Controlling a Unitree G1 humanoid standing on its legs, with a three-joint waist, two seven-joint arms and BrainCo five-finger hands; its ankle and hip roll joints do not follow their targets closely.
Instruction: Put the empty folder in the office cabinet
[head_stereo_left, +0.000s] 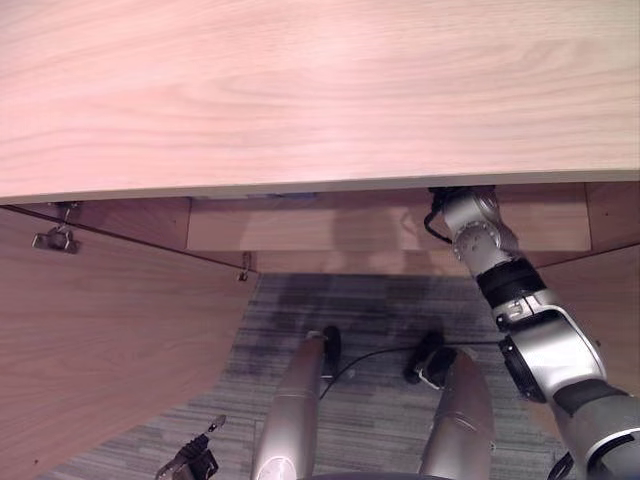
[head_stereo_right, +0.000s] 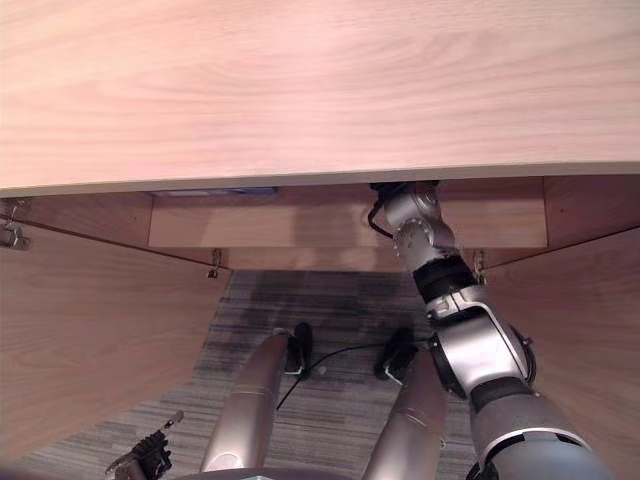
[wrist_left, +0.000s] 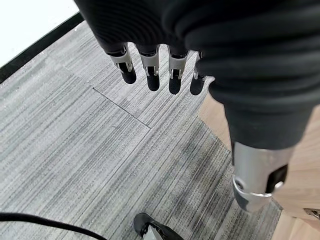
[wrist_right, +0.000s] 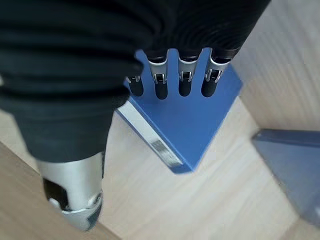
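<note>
The blue folder (wrist_right: 200, 125) lies flat on the pale wooden shelf (wrist_right: 145, 205) inside the cabinet, its spine with a metal-edged label facing out. My right hand (wrist_right: 184, 82) hovers just over it with straight fingers, open and holding nothing. From the head, my right arm (head_stereo_left: 480, 240) reaches in under the cabinet's wooden top (head_stereo_left: 320, 90), which hides the hand. A thin blue strip (head_stereo_left: 295, 195) shows under that top's edge. My left hand (wrist_left: 150, 75) hangs open over the grey carpet, holding nothing.
Both cabinet doors stand open: the left door (head_stereo_left: 100, 330) and the right door (head_stereo_left: 600, 290). A second grey-blue folder or binder (wrist_right: 295, 170) lies on the shelf beside the blue one. Grey carpet (wrist_left: 75, 150) lies in front of the cabinet.
</note>
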